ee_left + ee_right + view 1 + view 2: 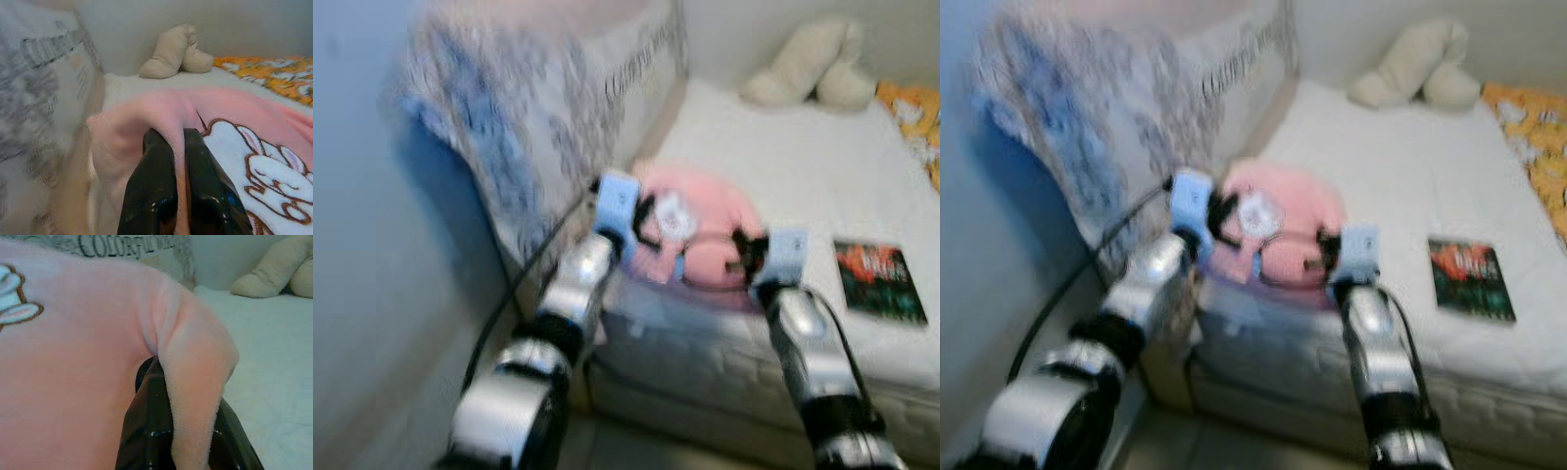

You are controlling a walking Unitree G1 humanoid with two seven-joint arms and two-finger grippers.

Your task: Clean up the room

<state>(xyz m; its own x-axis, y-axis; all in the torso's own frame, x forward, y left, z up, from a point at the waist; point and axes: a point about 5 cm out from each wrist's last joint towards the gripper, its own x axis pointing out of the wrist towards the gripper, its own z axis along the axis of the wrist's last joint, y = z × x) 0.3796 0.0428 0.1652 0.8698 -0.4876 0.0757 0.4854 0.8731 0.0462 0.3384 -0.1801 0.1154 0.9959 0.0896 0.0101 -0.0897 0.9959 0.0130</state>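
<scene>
Pink blanket (700,240) sits at the bed (803,166) edge, left of the book (881,281). Left gripper (178,161) and right gripper (168,401) each pinch a fold. I'd lift both evenly, keeping tension.

My left claw (644,217) and right claw (740,253) reach into a pink garment (700,240) at the near edge of the bed (783,166). A book (879,281) lies to its right; a cream plush toy (813,67) sits at the far end. View blurred.
</scene>
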